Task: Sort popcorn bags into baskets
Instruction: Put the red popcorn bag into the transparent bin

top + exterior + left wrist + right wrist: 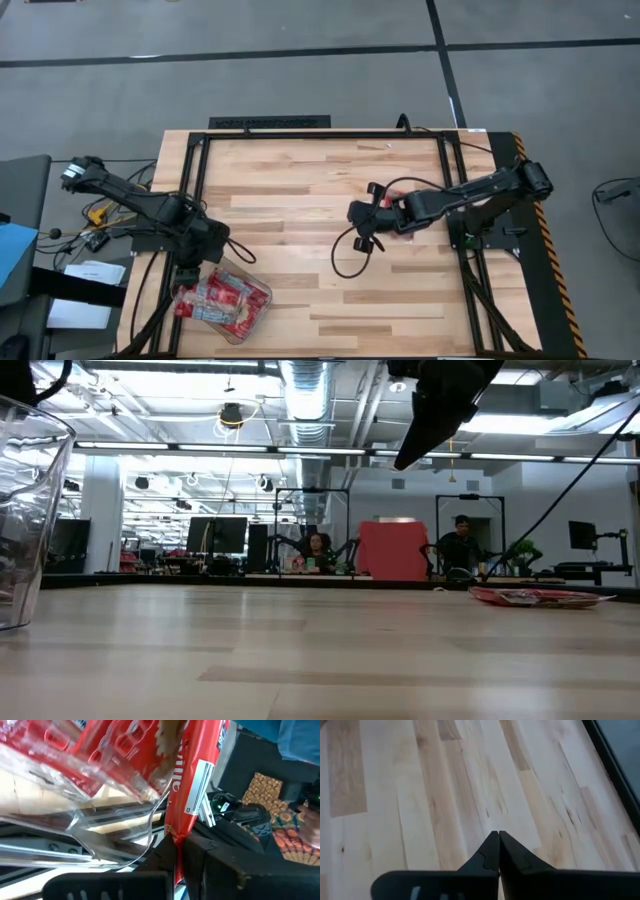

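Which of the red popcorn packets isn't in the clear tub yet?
The flat red popcorn packet lying alone on the wooden table, partly under the right arm. Another red packet is still held in the left gripper; the rest are heaped inside the clear plastic tub.

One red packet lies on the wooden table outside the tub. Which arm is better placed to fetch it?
The right arm, probably. Its right gripper, shut and empty, hangs near the loose red popcorn packet. The left gripper is shut on another red packet at the edge of the clear plastic tub.

clear tub holding red packets; wooden table
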You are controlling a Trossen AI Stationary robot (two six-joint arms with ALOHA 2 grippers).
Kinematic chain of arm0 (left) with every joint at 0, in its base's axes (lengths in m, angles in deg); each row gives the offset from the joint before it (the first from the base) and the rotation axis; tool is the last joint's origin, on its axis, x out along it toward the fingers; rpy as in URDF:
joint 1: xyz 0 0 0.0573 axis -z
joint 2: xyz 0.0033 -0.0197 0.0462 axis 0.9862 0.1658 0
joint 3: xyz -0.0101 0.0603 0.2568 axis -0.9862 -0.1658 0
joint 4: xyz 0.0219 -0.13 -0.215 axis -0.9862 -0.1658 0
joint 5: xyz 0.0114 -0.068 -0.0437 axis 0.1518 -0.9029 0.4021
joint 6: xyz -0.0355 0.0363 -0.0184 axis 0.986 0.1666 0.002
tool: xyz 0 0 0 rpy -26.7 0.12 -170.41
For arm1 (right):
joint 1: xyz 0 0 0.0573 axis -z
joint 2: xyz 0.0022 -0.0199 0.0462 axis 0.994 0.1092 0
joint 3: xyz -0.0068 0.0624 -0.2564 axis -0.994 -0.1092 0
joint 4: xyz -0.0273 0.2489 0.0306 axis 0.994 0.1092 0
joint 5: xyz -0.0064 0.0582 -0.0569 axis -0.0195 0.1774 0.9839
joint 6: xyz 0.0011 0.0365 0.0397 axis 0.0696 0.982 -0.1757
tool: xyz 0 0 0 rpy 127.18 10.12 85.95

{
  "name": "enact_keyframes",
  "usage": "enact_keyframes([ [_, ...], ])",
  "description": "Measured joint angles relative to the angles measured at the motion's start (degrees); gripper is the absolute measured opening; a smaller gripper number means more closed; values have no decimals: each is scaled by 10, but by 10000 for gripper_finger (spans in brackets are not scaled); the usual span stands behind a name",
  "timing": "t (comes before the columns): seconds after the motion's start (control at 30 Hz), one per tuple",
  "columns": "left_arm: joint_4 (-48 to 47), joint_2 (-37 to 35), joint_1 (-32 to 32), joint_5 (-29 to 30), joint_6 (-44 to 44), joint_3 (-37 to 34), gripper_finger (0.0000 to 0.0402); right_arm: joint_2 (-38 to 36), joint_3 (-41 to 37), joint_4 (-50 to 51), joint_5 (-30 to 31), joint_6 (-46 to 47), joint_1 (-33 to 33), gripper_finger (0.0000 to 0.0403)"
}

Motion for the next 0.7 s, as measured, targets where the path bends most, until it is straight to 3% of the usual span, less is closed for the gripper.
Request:
enact_keyframes([
  [0.4, -10, 121, -7, 5, -106, 28, 0, 0, 0, -1, 0, -2, 10, 21],
  [0.7, -10, 127, -57, 11, -113, 29, 8, 0, 0, -1, 3, -16, 13, 43],
])
